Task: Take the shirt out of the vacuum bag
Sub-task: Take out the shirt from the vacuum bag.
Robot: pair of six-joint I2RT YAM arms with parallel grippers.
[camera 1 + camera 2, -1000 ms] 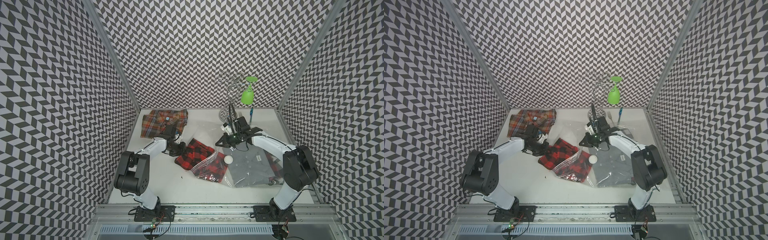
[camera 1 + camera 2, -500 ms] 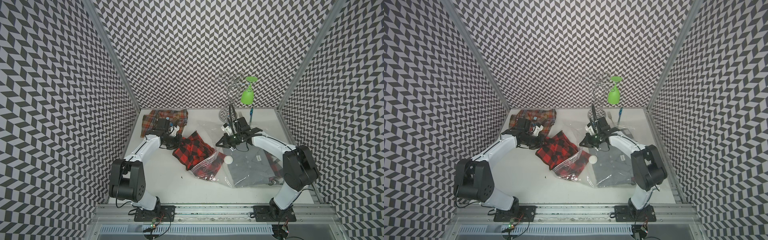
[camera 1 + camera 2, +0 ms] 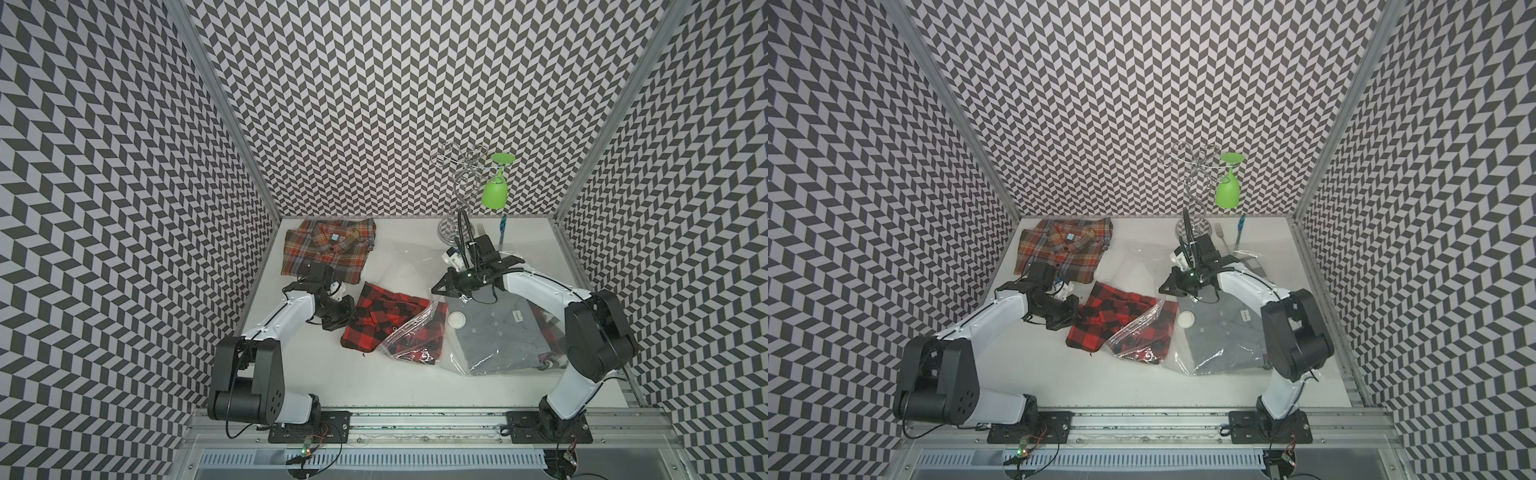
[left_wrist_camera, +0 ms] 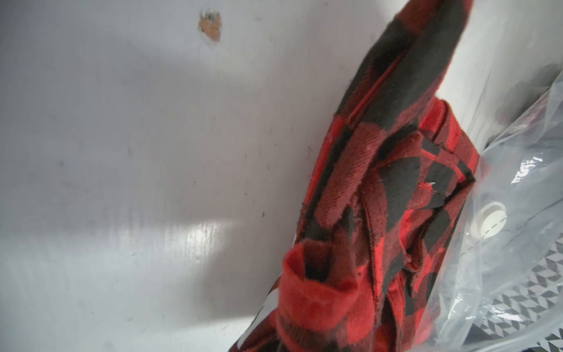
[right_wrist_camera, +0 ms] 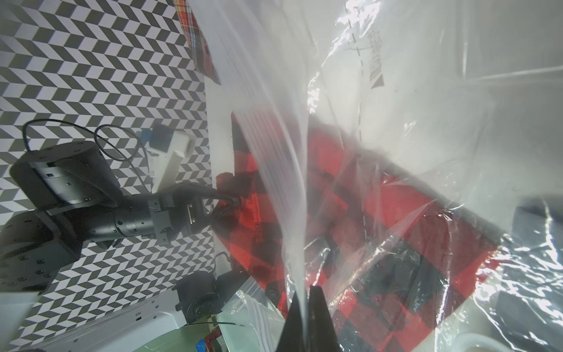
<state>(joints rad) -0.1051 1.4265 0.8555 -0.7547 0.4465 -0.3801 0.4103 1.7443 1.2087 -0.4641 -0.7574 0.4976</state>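
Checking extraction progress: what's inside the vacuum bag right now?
The red plaid shirt is mostly out, with one end under the vacuum bag film. A folded grey shirt lies inside. A red plaid piece shows from beneath the grey shirt's right edge.

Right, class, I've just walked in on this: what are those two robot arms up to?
The left claw is shut on the edge of the red-and-black checked shirt, which lies partly out of the vacuum bag on the table. The right claw pinches a fold of the bag's clear plastic, lifted off the table. A grey shirt lies inside the bag, and an orange plaid shirt sits loose at the table's back.
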